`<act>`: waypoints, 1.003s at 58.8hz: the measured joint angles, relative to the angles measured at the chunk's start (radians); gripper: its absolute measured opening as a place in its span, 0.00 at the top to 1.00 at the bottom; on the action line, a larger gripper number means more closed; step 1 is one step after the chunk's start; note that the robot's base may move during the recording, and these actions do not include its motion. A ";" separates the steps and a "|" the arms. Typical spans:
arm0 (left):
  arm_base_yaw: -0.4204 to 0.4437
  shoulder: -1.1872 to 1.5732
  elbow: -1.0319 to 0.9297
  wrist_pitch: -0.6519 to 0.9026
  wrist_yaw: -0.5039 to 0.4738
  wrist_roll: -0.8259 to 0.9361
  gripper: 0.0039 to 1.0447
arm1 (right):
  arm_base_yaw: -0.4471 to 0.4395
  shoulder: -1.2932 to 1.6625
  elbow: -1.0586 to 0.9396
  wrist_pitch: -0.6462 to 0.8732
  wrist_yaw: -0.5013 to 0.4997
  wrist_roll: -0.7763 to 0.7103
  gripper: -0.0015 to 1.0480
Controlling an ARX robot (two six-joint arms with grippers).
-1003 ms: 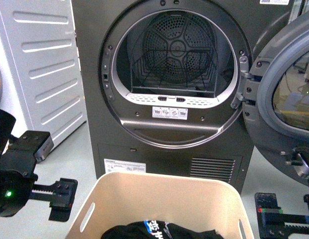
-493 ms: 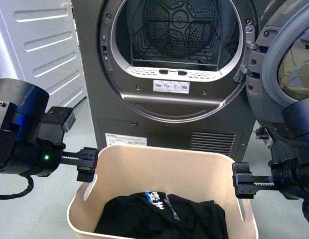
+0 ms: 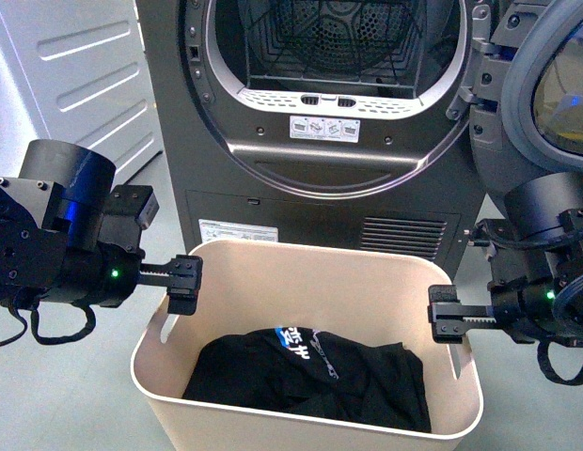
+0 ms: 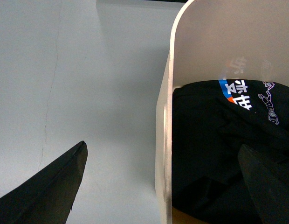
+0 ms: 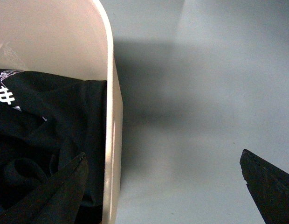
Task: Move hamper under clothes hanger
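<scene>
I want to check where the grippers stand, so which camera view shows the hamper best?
The front view: it shows nearly the whole hamper, its full rim, both handle slots and the black clothing inside, with the left gripper and right gripper at its sides. Each wrist view shows only one side wall and some clothing.

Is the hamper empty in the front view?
No, a black garment with white and blue print lies in the bottom of the hamper.
</scene>
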 joint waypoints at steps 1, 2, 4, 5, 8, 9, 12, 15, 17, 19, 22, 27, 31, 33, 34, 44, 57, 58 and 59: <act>0.000 0.002 0.000 0.001 0.000 -0.001 0.06 | 0.002 0.006 0.009 -0.004 0.000 0.000 0.08; -0.002 0.005 0.000 0.004 0.000 -0.002 0.06 | 0.003 0.008 0.013 -0.006 0.000 0.000 0.08; -0.003 0.010 0.000 0.006 0.000 -0.003 0.06 | 0.006 0.019 0.027 -0.012 0.000 0.000 0.08; -0.004 0.012 0.000 0.007 0.000 -0.004 0.06 | 0.008 0.024 0.036 -0.016 -0.001 0.000 0.08; -0.006 0.019 0.002 0.010 0.000 -0.006 0.06 | 0.011 0.037 0.053 -0.023 -0.001 0.000 0.08; -0.008 0.023 0.002 0.012 0.000 -0.007 0.06 | 0.013 0.039 0.056 -0.025 -0.001 0.001 0.08; -0.011 0.029 0.003 0.013 -0.001 -0.007 0.06 | 0.018 0.053 0.072 -0.031 -0.001 0.003 0.08; -0.014 0.035 0.004 0.016 -0.001 -0.008 0.06 | 0.021 0.063 0.084 -0.036 0.000 0.007 0.08; -0.016 0.038 0.004 0.019 -0.001 -0.009 0.06 | 0.023 0.069 0.092 -0.040 0.002 0.008 0.08; -0.017 0.041 0.005 0.019 0.000 -0.010 0.06 | 0.025 0.075 0.098 -0.043 0.003 0.010 0.08; -0.019 0.043 0.004 0.021 0.000 -0.011 0.06 | 0.027 0.082 0.105 -0.047 0.005 0.010 0.08; -0.022 0.044 0.005 0.026 0.000 -0.011 0.06 | 0.029 0.086 0.108 -0.048 0.008 0.011 0.08; -0.022 0.044 0.005 0.030 0.000 -0.014 0.06 | 0.031 0.086 0.107 -0.048 0.010 0.014 0.08; -0.022 0.044 0.005 0.032 0.001 -0.015 0.06 | 0.032 0.086 0.106 -0.048 0.016 0.016 0.08; -0.022 0.044 0.005 0.032 0.001 -0.017 0.06 | 0.033 0.086 0.106 -0.048 0.017 0.016 0.08; -0.022 0.059 0.005 0.034 0.000 -0.027 0.06 | 0.040 0.086 0.097 -0.052 0.026 0.025 0.08; -0.021 0.076 0.005 0.014 -0.014 -0.055 0.14 | 0.047 0.086 0.091 -0.069 0.026 0.032 0.14; -0.021 0.076 0.005 0.010 -0.016 -0.058 0.18 | 0.047 0.086 0.091 -0.072 0.026 0.032 0.18; -0.021 0.076 0.005 0.009 -0.016 -0.060 0.19 | 0.047 0.086 0.091 -0.074 0.026 0.032 0.19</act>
